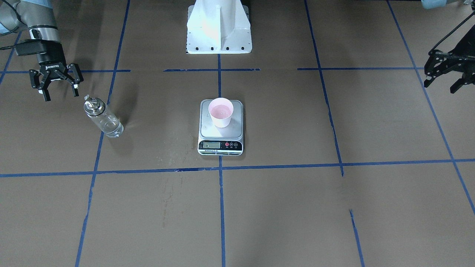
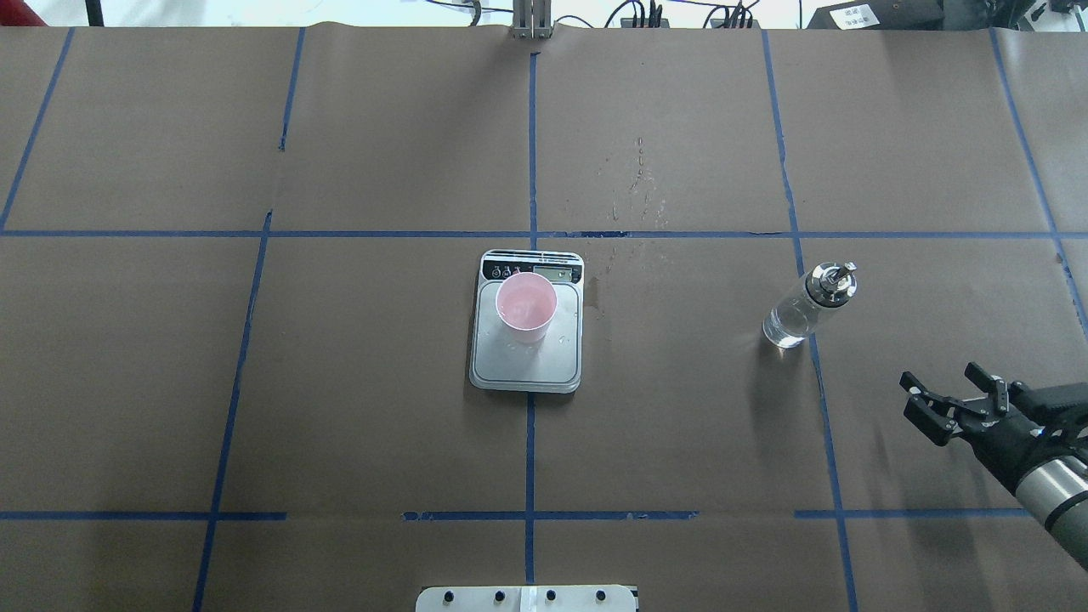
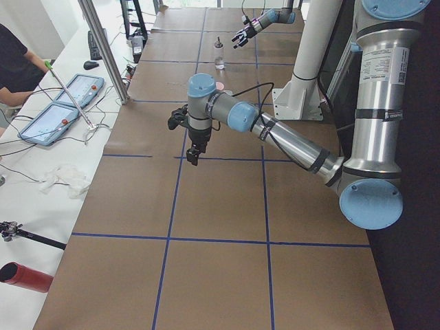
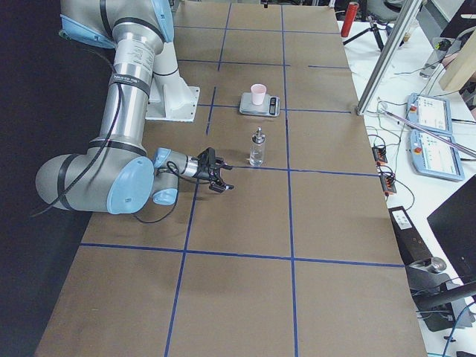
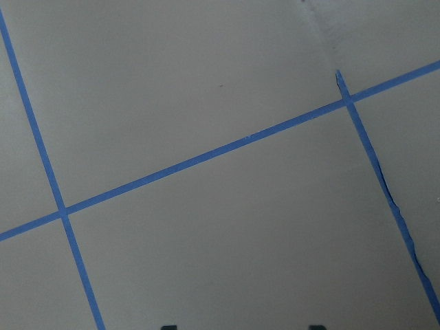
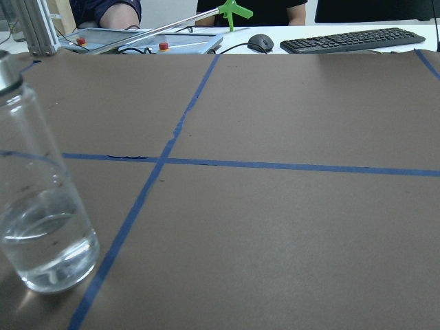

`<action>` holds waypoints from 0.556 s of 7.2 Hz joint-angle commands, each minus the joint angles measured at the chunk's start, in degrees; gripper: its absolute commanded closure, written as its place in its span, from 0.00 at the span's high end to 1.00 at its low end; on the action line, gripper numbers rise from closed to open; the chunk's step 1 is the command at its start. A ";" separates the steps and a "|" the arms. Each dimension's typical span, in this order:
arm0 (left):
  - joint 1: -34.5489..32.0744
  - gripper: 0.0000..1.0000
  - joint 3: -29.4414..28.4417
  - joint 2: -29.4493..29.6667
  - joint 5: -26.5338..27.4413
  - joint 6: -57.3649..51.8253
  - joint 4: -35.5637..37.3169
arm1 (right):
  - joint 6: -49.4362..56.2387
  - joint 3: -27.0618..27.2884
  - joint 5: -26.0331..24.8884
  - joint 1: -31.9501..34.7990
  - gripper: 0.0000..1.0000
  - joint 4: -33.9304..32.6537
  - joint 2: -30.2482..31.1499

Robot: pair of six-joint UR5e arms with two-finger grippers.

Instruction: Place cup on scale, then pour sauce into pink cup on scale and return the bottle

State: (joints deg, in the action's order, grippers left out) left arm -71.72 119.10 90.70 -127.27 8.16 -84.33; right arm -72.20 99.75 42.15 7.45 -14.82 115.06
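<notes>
The pale pink cup [image 1: 221, 112] stands upright on the silver scale [image 1: 221, 145], toward its display end; both show in the overhead view, cup [image 2: 526, 306] on scale [image 2: 527, 367]. The clear glass bottle [image 1: 104, 119] with a silver spout cap stands upright on the table on my right side [image 2: 801, 310], partly filled with clear liquid [image 6: 45, 240]. My right gripper [image 1: 61, 94] [image 2: 916, 398] is open and empty, a short way back from the bottle. My left gripper [image 1: 440, 87] is open and empty, above bare table far from the scale.
The white robot base [image 1: 219, 29] stands behind the scale. Small wet spots mark the brown paper [image 2: 637, 187] beyond the scale. Blue tape lines grid the table. A keyboard [image 6: 350, 40], tablets [image 3: 62, 103] and a metal post [image 3: 103, 48] line the operators' side.
</notes>
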 commanded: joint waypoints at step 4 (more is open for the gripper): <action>-5.15 0.75 -5.25 -0.53 -0.78 -1.12 -4.05 | 18.89 -8.12 47.55 40.87 1.00 -1.86 -12.26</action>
State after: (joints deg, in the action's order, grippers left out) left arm -73.89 116.57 90.25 -127.37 7.87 -85.59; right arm -59.10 96.06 75.18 36.14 -15.22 108.49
